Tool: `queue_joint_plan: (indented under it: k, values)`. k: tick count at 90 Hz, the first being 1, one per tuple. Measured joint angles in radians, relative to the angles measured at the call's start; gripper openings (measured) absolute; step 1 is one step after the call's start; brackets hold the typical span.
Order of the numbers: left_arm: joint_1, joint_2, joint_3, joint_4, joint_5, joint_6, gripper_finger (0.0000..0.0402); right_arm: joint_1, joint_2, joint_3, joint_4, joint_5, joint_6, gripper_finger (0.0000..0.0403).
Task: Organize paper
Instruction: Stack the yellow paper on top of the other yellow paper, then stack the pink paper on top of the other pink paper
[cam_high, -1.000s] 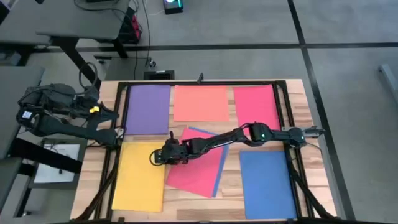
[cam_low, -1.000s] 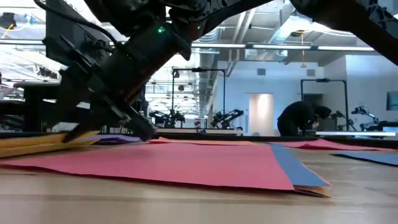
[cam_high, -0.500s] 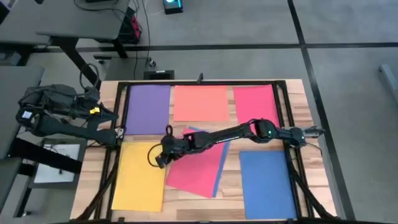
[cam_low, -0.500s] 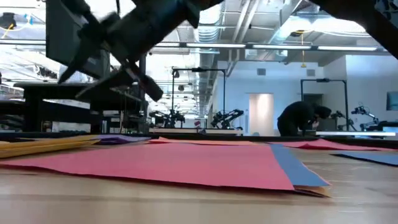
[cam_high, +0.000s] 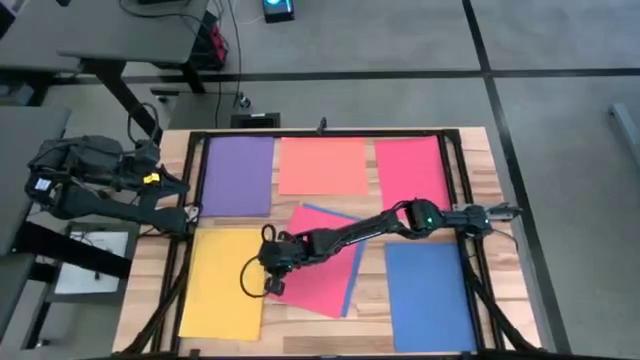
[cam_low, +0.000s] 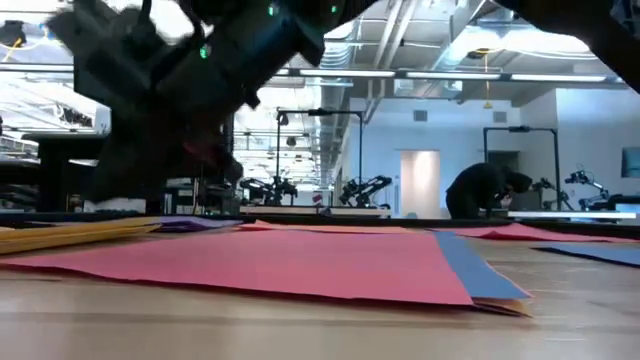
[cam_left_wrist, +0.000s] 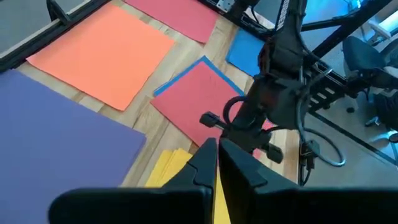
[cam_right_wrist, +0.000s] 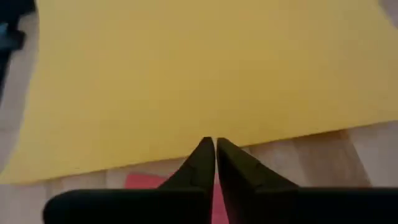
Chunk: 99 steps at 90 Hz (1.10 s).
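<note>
Solid-colour sheets of paper lie flat on the table: purple, salmon-orange and pink-red along the far side, yellow near left, blue near right. In the middle a tilted pink-red sheet lies on a blue one. My right gripper hangs shut above the gap between the yellow sheet and the tilted pink-red sheet, clear of both. My left gripper is shut at the table's left edge, by the yellow sheet's far left corner.
A black frame runs around the work area, with its rails along the table's edges. Bare wood shows between the near sheets. Beyond the table a person bends over in the room behind.
My right gripper has risen from the table by the yellow sheet's right edge and gone a little toward the near edge. The sheets lie as before.
</note>
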Motion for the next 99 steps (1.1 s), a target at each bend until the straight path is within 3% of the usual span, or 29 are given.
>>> queue_joint_plan:
  k: [39, 81, 99]
  values:
    - [0.0, 0.0, -0.001, 0.003, -0.005, -0.001, 0.0, -0.017, 0.012, 0.002, -0.022, -0.012, -0.019, 0.0]
    - [0.0, 0.0, -0.001, 0.006, -0.008, 0.003, 0.0, -0.06, 0.012, 0.003, 0.064, -0.014, -0.018, 0.0]
    - [0.0, 0.0, -0.001, 0.013, -0.008, 0.003, 0.0, -0.067, -0.046, 0.098, -0.027, -0.016, -0.017, 0.0]
